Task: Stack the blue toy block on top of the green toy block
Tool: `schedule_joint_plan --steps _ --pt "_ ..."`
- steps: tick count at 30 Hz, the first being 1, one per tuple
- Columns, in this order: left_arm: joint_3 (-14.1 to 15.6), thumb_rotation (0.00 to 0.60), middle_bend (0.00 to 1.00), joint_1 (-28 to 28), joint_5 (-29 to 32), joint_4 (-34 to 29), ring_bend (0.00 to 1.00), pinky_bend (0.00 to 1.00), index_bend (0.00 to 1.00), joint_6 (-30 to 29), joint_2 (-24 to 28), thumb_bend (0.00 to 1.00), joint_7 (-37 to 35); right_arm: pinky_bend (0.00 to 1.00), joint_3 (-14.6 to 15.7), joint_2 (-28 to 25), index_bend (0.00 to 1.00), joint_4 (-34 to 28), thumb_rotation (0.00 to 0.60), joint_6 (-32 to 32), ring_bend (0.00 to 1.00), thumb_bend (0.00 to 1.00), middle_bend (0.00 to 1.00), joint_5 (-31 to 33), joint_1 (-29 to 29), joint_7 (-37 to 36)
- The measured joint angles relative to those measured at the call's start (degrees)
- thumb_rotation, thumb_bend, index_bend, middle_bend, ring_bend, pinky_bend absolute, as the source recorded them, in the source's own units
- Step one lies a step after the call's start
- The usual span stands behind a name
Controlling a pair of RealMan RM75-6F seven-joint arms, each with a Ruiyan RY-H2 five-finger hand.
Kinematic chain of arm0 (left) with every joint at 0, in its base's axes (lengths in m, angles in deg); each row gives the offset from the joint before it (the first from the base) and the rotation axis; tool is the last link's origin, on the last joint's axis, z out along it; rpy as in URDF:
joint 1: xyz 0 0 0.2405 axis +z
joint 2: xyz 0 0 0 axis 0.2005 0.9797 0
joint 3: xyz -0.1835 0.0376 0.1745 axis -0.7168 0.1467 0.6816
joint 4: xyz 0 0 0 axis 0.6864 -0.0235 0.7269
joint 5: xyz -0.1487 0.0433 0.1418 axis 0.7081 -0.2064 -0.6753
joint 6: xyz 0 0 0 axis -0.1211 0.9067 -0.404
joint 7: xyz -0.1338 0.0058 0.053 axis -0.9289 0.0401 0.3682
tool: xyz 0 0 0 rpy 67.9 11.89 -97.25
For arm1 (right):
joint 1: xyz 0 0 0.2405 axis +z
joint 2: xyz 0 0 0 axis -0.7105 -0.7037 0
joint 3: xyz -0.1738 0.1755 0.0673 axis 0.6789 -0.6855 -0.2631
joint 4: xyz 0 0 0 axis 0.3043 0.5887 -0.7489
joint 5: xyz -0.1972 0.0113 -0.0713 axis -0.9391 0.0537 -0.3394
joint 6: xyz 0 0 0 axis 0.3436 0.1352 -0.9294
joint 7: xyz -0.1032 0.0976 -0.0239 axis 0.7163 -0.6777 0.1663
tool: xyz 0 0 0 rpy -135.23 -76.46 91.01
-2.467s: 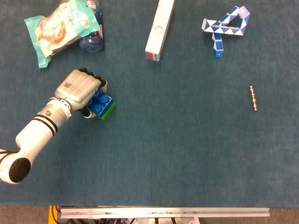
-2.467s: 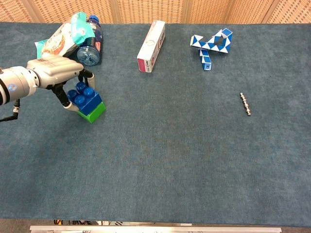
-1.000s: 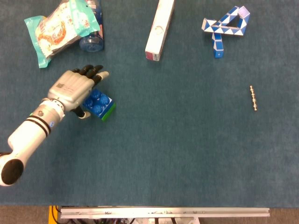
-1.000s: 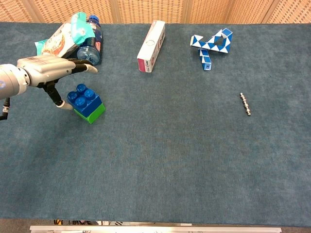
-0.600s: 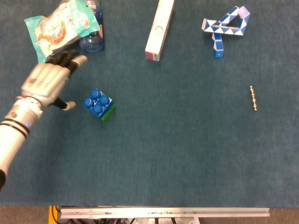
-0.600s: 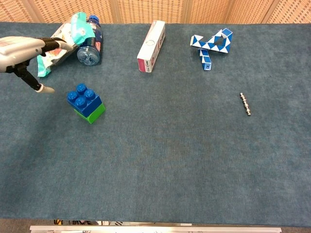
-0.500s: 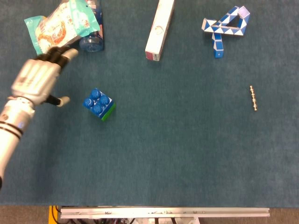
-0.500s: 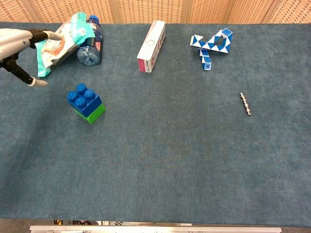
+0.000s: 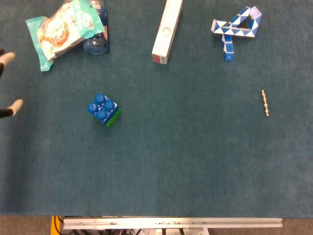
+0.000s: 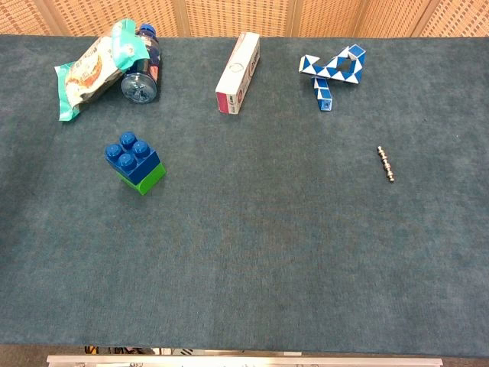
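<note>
1. The blue toy block (image 10: 133, 157) sits on top of the green toy block (image 10: 150, 180) on the left part of the table (image 10: 267, 245), well apart from everything else. By the look of it the stack is made, so your main risk now is undoing it yourself.

2. Only the tips of your left hand (image 9: 6, 85) show, at the left edge of the head view: two pale fingers (image 9: 14, 106) set apart with nothing between them. The chest view does not show that hand at all. If you swing it back in low, a trailing finger could clip the stack and knock the blue block off.

3. In the chest view the green block shows mostly on the lower right side, so the blue block may be seated slightly askew, though I cannot tell whether the studs are fully locked. A half-seated block would let go at a light bump or a shake of the table.

4. The right hand is in neither view, so its fingers cannot be judged. Bring it in blind and you risk sweeping the bead chain (image 10: 385, 164) or the folding puzzle (image 10: 333, 70).

5. The snack bag (image 10: 95, 67) and bottle (image 10: 141, 73) lie near, behind the stack. A high reach over them could drag the bag toward the blocks.
</note>
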Motion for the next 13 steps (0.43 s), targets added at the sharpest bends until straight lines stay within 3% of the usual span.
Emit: schedule_joint_plan --steps 13 --pt "2.47 0.6 0.16 9.08 -5.66 -3.84 0.09 0.18 0.18 -6.52 1.51 0.16 0.01 0.36 0.5 0.92 0.25 -0.26 0.6 1.97 0.28 0.16 0.29 -1.41 -0.81 0.86"
